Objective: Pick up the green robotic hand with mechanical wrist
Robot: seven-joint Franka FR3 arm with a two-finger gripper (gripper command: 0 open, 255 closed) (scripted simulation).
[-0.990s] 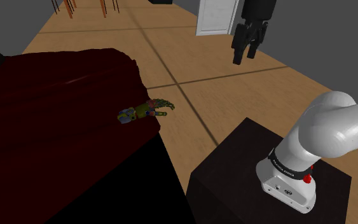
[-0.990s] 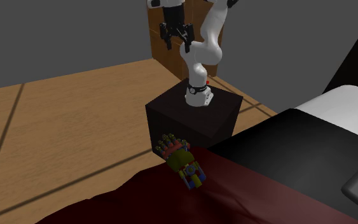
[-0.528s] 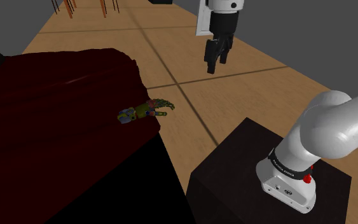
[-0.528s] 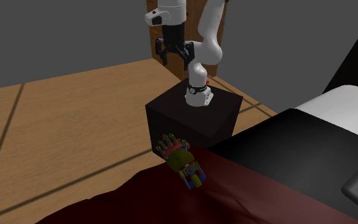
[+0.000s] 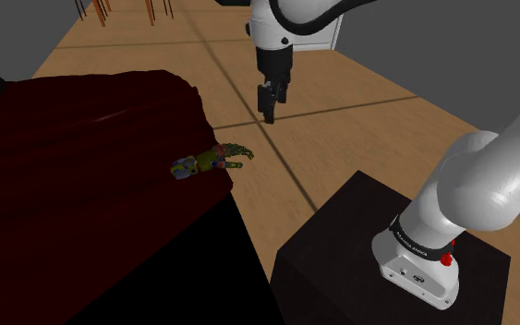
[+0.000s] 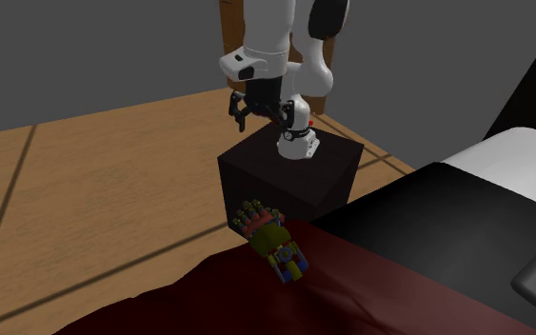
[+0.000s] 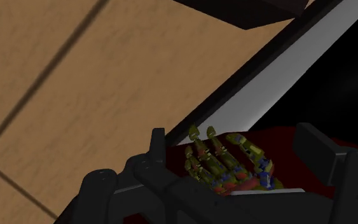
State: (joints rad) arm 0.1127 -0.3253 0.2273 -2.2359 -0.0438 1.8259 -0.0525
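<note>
Olive-green robotic hand [image 5: 213, 160] with red and blue wrist bits, dark maroon cover [image 5: 82, 138], tan floor [image 5: 341, 138]

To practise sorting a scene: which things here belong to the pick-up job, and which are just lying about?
Belongs to the job:
green robotic hand with coloured joints
black two-finger gripper, open

Just lying about:
dark red bedspread
black box stand
brown wooden floor

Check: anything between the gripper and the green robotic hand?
Nothing: the shoulder view shows only air above wooden floor between the gripper and the robotic hand.
</note>
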